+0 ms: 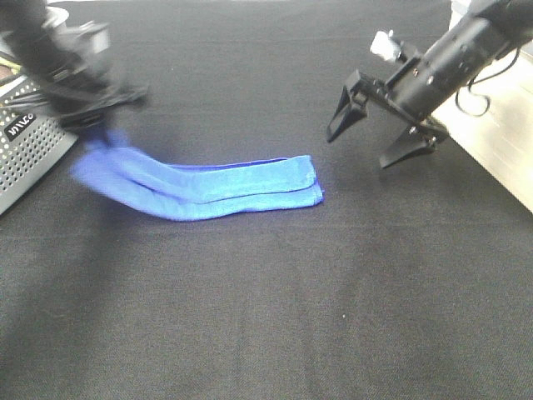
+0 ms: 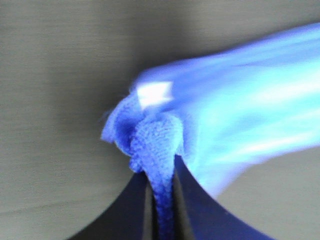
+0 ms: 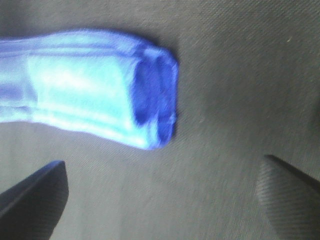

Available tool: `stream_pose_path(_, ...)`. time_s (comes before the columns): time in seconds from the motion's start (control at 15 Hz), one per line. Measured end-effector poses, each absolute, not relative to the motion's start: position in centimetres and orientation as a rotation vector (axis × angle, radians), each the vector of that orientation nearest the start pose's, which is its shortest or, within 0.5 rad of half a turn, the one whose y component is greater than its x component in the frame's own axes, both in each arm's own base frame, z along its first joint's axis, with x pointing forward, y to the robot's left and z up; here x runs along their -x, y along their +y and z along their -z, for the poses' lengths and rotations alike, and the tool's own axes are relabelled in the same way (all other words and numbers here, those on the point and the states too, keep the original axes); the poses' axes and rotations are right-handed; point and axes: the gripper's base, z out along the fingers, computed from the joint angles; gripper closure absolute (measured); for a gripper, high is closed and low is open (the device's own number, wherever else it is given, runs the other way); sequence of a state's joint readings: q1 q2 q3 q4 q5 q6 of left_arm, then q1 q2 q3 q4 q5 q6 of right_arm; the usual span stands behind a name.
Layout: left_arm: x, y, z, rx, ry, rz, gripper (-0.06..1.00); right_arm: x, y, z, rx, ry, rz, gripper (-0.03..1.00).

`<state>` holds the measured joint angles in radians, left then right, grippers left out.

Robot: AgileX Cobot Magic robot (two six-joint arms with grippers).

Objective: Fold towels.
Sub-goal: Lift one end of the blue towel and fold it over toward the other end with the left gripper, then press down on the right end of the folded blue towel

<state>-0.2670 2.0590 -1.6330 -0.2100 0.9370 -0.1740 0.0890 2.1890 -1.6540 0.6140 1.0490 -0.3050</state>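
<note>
Where the blue towel [image 1: 225, 187] is laid as a long, narrow folded band on the black table cover [image 1: 266, 317], one end is raised off the surface by the left gripper [image 2: 161, 167]. Its jaws are closed tight on a bunched corner of the cloth. A small white tag [image 2: 154, 93] is seen just beside that pinched corner. The raised end is held near the grey perforated basket [image 1: 29, 150] at the table's left side; whether the two touch cannot be told, as that part is blurred. The rest of the band is spread flat toward the middle of the table, and stacked layers are shown at its far end. The right gripper [image 1: 360, 150] is held above the table near that far end, apart from the cloth. Its jaws are spread wide and nothing is gripped between them.
</note>
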Motion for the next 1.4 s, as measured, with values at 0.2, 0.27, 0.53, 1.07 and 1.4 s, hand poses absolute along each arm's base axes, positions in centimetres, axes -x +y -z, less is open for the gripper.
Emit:
stream_pose_path(0.2,-41.4,-17.9,-21.9,0.04,2.793,0.557,0.89,-43.4,8.4,-17.9,0.175,2.901,-0.773,0.01)
stream_pose_path(0.27,-41.6,-20.0,-21.8,0.043,2.759,0.635,0.89,-43.2,8.3,-18.2,0.158,2.913,-0.778,0.01)
stream_pose_path(0.53,-42.7,-23.6,-19.5,0.094,2.723,0.772,0.89,-43.1,8.3,-18.2,0.111,2.928,-0.78,0.01)
stream_pose_path(1.07,-44.2,-28.4,-16.3,0.209,2.613,0.958,0.2,-43.1,8.0,-18.0,0.123,2.95,-0.715,0.01)
stream_pose_path(1.4,-46.5,-22.2,-21.5,0.124,2.529,0.796,0.18,-43.0,10.2,-18.5,0.177,2.883,-0.88,0.01)
